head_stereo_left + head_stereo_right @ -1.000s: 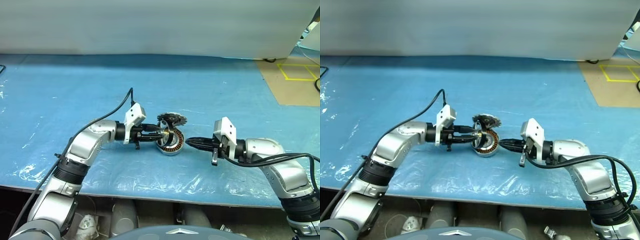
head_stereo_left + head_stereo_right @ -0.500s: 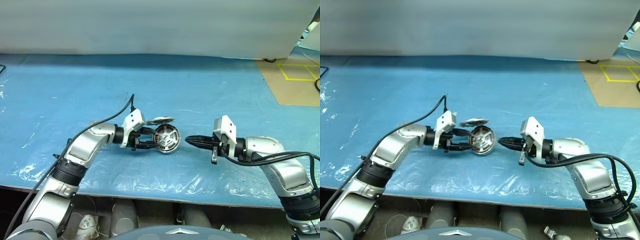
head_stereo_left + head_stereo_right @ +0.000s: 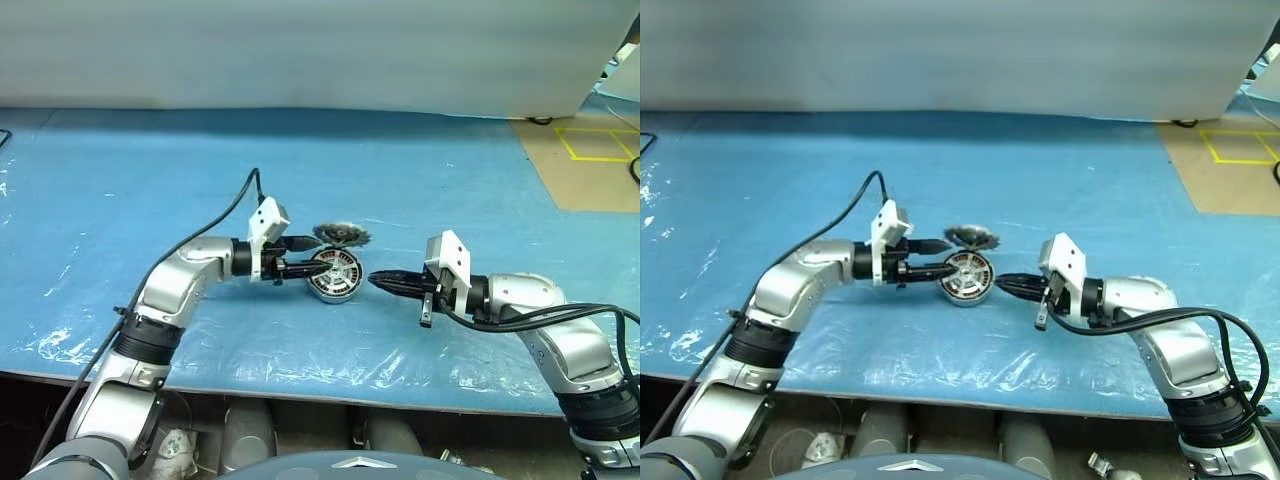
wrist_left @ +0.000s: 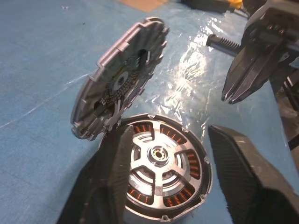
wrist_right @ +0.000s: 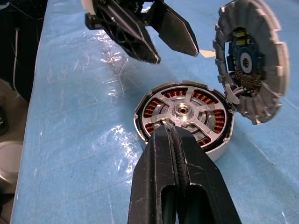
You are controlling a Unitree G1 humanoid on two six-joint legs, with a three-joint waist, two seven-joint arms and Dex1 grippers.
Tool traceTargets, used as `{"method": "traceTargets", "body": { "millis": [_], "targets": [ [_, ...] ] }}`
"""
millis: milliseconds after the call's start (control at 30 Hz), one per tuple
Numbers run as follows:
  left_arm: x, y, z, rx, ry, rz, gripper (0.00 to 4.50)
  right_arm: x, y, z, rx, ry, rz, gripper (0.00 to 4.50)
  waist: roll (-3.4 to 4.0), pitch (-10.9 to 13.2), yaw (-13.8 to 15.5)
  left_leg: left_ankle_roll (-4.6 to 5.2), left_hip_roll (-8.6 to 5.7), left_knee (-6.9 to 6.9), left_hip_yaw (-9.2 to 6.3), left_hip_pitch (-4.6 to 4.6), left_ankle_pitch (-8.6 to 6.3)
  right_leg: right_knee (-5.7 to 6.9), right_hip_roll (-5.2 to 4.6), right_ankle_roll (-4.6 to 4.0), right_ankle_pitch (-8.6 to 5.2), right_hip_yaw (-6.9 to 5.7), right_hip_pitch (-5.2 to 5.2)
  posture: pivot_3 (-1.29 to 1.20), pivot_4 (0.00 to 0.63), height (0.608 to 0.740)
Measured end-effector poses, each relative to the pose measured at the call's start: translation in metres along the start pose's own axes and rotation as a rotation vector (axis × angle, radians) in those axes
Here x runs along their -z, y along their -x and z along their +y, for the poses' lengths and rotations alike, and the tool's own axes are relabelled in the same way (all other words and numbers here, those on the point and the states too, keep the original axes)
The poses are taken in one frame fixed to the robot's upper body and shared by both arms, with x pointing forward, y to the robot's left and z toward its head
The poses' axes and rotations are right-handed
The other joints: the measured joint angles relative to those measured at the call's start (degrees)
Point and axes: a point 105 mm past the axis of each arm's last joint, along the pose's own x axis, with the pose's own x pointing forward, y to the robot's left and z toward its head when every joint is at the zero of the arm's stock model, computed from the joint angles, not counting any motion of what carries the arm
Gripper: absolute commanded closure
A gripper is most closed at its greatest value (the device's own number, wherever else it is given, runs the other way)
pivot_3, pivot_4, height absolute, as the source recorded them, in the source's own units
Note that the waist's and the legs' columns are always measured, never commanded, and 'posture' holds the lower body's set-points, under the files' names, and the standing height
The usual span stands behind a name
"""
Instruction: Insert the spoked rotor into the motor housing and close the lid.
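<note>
Lying flat inside the motor housing [image 5: 183,120]: the spoked rotor [image 5: 182,111]. Standing open and tilted at the housing's far rim, touching it: the lid [image 5: 251,59]. Resting on the table [image 3: 450,190], between left gripper [image 3: 312,256] just to the left and right gripper [image 3: 374,280] just to the right.

Motor housing [image 3: 967,278] on blue table [image 3: 1090,190], lid [image 3: 971,238] raised behind, claws flanking

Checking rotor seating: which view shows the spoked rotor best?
The right wrist view: the spoked rotor lies flat inside the motor housing, hub and upper spokes unobstructed. In the left wrist view a finger covers part of it; the head views show it small.
</note>
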Motion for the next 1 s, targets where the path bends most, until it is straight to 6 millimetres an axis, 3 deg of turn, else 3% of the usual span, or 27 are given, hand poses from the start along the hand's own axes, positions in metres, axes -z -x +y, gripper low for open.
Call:
{"method": "traceTargets", "body": {
  "millis": [167, 733, 1000],
  "targets": [
    [0.007, 0.001, -0.004, 0.015, 0.043, -0.007, 4.49, 0.000, 0.000, 0.000, 0.001, 0.002, -0.002, 4.50, 0.00, 0.00, 0.02, 0.00, 0.00, 0.00, 0.00, 0.00, 0.00, 0.00, 0.00, 0.00, 0.00, -0.01, 0.00, 0.00, 0.150, 0.740],
    [0.014, -0.022, -0.005, -0.003, 0.004, -0.031, 4.49, 0.003, 0.005, -0.006, 0.095, 0.039, -0.029, 4.50, 0.00, 0.00, -0.01, 0.00, 0.00, 0.01, 0.00, -0.01, 0.00, -0.01, 0.00, 0.01, 0.00, 0.00, 0.00, 0.00, 0.150, 0.740],
    [0.019, -0.030, 0.002, -0.026, -0.033, -0.022, 4.49, 0.019, 0.011, -0.001, 0.127, 0.010, -0.027, 4.50, 0.00, 0.00, 0.02, 0.02, -0.01, 0.01, -0.01, -0.02, -0.01, -0.03, -0.01, 0.02, 0.00, 0.00, 0.00, 0.00, 0.150, 0.740]
  ]
}}
